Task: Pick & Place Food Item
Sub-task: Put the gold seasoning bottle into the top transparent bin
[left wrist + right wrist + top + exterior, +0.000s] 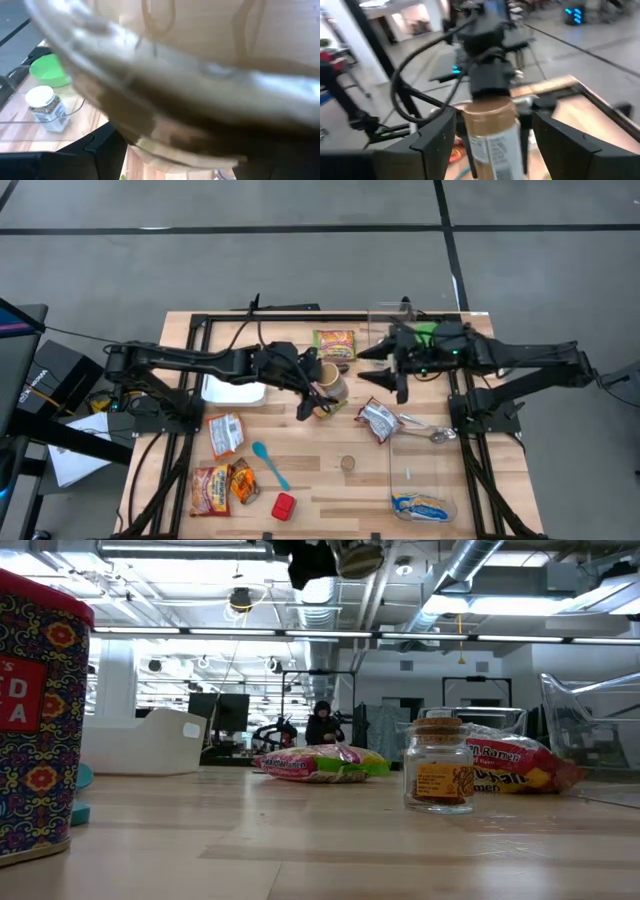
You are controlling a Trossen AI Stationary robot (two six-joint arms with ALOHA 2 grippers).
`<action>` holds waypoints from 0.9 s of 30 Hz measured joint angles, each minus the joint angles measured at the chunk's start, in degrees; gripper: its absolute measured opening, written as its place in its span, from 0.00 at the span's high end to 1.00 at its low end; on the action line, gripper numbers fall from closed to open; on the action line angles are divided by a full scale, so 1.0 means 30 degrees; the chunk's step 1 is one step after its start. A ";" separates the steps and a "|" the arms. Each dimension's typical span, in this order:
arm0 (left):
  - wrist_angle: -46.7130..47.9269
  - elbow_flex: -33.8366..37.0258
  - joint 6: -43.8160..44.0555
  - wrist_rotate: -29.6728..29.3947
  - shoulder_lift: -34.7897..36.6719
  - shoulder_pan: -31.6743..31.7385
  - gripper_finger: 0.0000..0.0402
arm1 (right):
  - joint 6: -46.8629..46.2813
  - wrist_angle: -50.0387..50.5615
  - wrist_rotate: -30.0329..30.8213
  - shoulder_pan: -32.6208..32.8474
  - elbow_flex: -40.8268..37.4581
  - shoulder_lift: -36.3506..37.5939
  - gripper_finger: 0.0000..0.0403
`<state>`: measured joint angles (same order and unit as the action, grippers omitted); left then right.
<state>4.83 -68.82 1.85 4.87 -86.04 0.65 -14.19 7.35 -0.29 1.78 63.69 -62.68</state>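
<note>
I had left hand (pixel 318 392) clamped on jar (pixel 331 383), lifted off tabletop (pixel 320 480); right hand (pixel 383 372) just beside jar, fingers apart.

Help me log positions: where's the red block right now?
In the high view, the red block sits at the table's near edge, left of centre, just below the blue spoon and right of the snack packets.
</note>
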 joint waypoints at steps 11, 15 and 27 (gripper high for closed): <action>0.0240 -0.0007 -0.0007 -0.0032 0.0321 -0.0112 0.33 | 0.3310 -0.0398 -0.1037 -0.0143 0.1963 -0.3061 0.35; 0.0299 -0.0007 -0.0007 -0.0032 0.0321 -0.0112 0.33 | 0.3438 0.0809 -0.2224 -0.0615 0.3303 -0.4306 0.35; 0.0333 0.0015 0.0052 -0.0268 0.0306 -0.0389 0.33 | 0.3828 0.4041 -0.4316 -0.1726 0.6013 -0.6090 0.35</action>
<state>5.82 -68.77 2.00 4.07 -85.12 -0.51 -2.71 19.47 -13.23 -3.40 81.73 -80.95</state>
